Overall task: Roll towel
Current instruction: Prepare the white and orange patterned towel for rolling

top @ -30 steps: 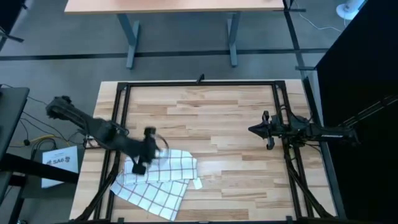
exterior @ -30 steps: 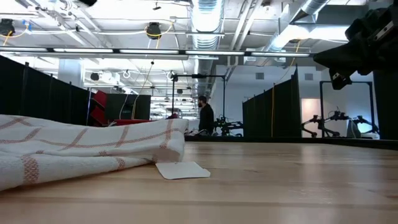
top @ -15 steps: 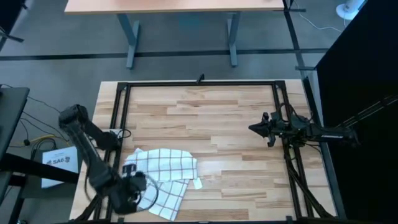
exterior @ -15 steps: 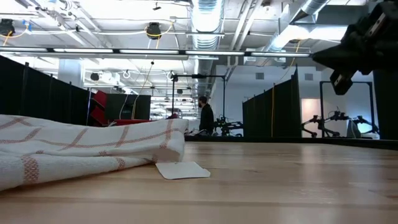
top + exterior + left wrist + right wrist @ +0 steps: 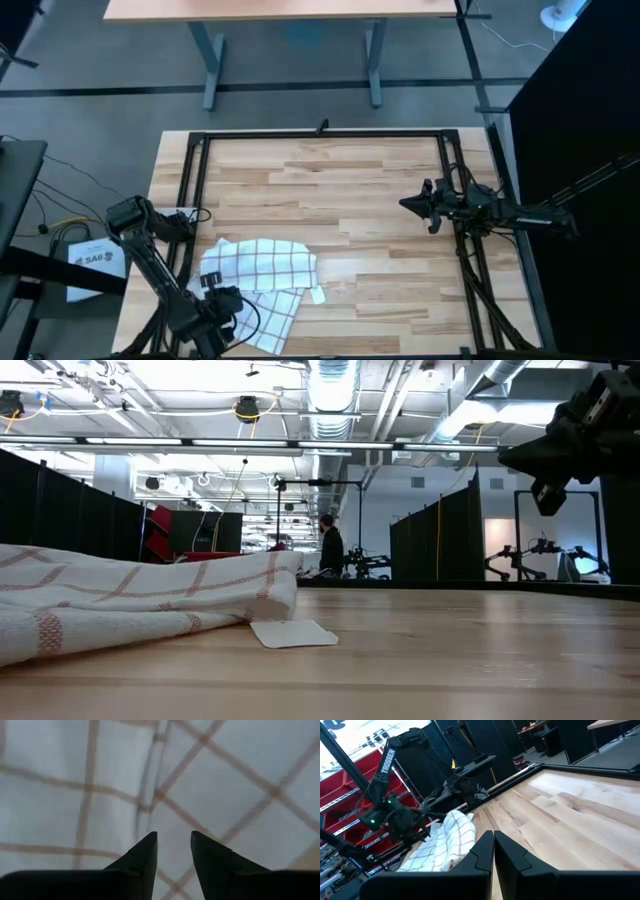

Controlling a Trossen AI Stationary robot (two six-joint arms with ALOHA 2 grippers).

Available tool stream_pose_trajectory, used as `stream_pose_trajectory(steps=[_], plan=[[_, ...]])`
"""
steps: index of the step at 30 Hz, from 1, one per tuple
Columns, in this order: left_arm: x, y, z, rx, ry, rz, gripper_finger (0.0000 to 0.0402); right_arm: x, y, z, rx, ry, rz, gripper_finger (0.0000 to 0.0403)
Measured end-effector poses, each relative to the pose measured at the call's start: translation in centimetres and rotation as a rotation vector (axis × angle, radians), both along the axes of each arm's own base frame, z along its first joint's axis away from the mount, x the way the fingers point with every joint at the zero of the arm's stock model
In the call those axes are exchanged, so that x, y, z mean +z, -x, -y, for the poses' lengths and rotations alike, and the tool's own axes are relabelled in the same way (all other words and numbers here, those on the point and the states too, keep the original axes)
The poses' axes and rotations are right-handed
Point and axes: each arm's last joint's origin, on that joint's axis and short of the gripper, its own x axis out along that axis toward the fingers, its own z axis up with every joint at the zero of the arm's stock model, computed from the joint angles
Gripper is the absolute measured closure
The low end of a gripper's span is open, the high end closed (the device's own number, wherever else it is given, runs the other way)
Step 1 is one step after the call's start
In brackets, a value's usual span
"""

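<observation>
Towel [image 5: 262,283] lies directly beneath left end effector [image 5: 213,297], fingers slightly parted.

Soft woven cloth towel [image 5: 262,275] lies on a smooth matt wooden table [image 5: 360,200].

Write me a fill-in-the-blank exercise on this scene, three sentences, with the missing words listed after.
1. The towel is white with a dark ____ of thin lines.
2. The left tool hangs right over the towel with its fingers slightly ____.
3. The right tool waits above bare ____, well away from the towel, fingers shut.

Missing words: grid; open; table
</observation>
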Motion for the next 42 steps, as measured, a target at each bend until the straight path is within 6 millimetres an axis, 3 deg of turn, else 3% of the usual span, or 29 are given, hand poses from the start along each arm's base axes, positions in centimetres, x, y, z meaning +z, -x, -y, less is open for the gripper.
stream_pose_trajectory(steps=[4, 18, 23, 25, 28, 37, 42], plan=[[-0.9, -0.1, -1.7, 0.116, -0.050, 0.012, 0.0297, 0.0, 0.0, 0.0, 0.000, 0.000, -0.001, 0.0401], [-3.1, -0.3, -3.6, 0.121, -0.033, 0.025, 0.0300, 0.0, 0.0, 0.0, 0.000, -0.001, -0.002, 0.0401], [-3.0, -0.6, -3.7, 0.127, -0.018, 0.032, 0.0362, 0.0, 0.0, 0.0, 0.000, -0.001, -0.002, 0.0401], [-2.6, -0.8, -4.0, 0.138, -0.002, 0.042, 0.0390, 0.0, 0.0, 0.0, 0.000, -0.001, -0.003, 0.0401], [-1.0, -1.3, -4.6, 0.154, 0.030, 0.088, 0.0396, 0.0, 0.0, 0.0, 0.000, -0.003, -0.003, 0.0401], [4.7, -2.4, -8.0, 0.179, 0.205, 0.241, 0.0397, 0.0, 0.0, 0.0, 0.000, -0.003, -0.003, 0.0401], [5.9, -3.1, -10.1, 0.139, 0.231, 0.211, 0.0396, 0.0, 0.0, 0.0, 0.001, 0.007, -0.004, 0.0401]])
